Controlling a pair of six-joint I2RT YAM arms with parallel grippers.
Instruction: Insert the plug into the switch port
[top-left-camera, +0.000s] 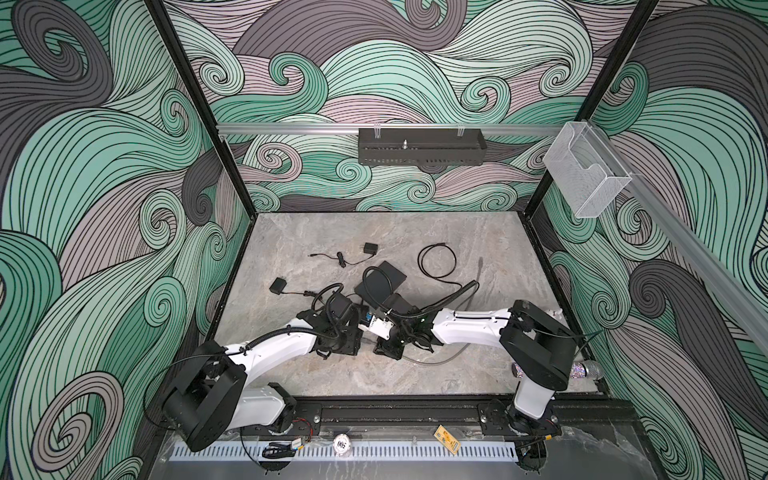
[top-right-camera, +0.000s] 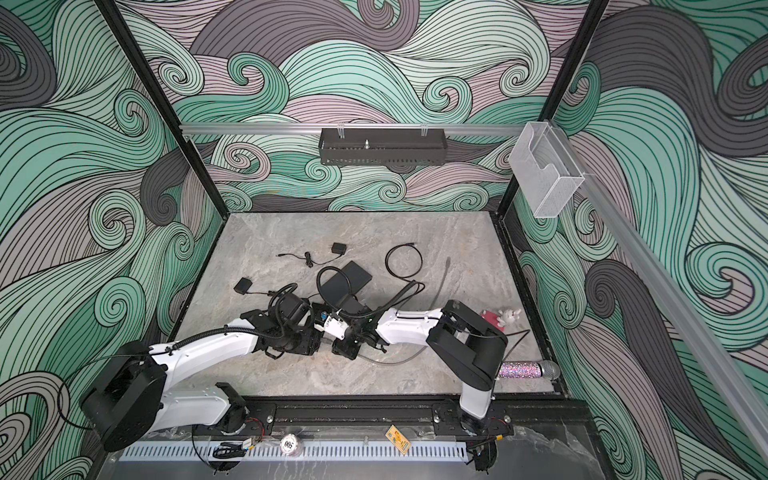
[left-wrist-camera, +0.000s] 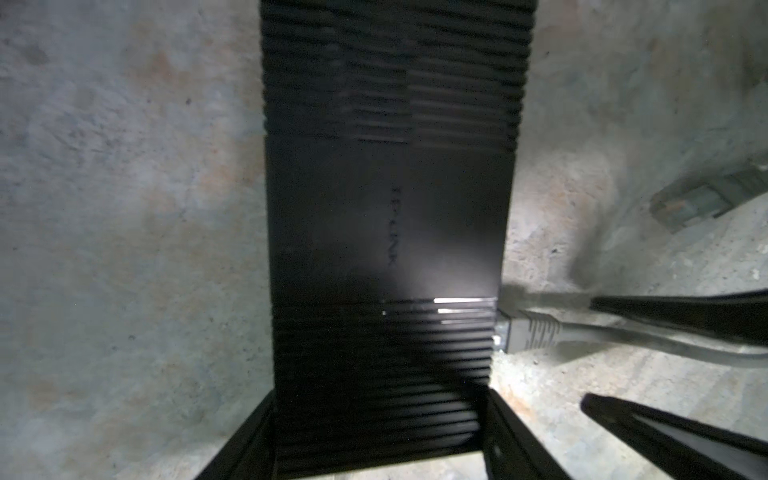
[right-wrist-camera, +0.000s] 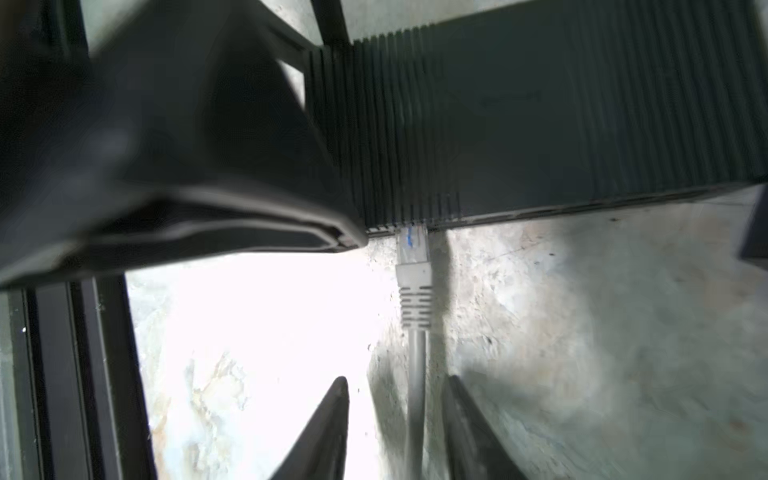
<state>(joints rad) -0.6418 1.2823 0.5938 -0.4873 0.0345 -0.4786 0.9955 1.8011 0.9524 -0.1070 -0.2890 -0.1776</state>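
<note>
A: What's lying around?
B: Marble-look tabletop (top-left-camera: 374, 386), cluttered at the back: black power adapter (top-left-camera: 368, 248) w/ thin cord, second adapter (top-left-camera: 277, 286), flat black pad (top-left-camera: 392, 274), black cable loop (top-left-camera: 436, 259). Glitter microphone (top-right-camera: 532, 369) and toy bunny (top-right-camera: 509, 318) sit toward the near right corner, well apart from the work.
A: Anything in the way?
B: A spare RJ45 plug (left-wrist-camera: 698, 199) lies on the tabletop off the port side, not touching anything. In the right wrist view one finger (right-wrist-camera: 187, 166) of the left gripper (left-wrist-camera: 379, 395) sits just beside the port, blurred.
A: Grippers?
B: Left gripper: fingers pressed on both long sides of the TP-Link switch (left-wrist-camera: 386, 208), so it's clamped on it. Right gripper (right-wrist-camera: 397, 380): fingers apart, either side of the grey cable (right-wrist-camera: 417, 395), gaps showing, no grip.
A: Plug pos?
B: Grey plug (right-wrist-camera: 413, 266) is nose-first at the switch's long side face, near the gripped end. How deep, can't tell. It's hidden under the grippers in both top views.
A: Axis?
B: Its long axis runs square to that face, in line w/ the cable, tip toward the switch. Switch lies flat, long axis straight out from the left gripper, crosswise to the plug.
</note>
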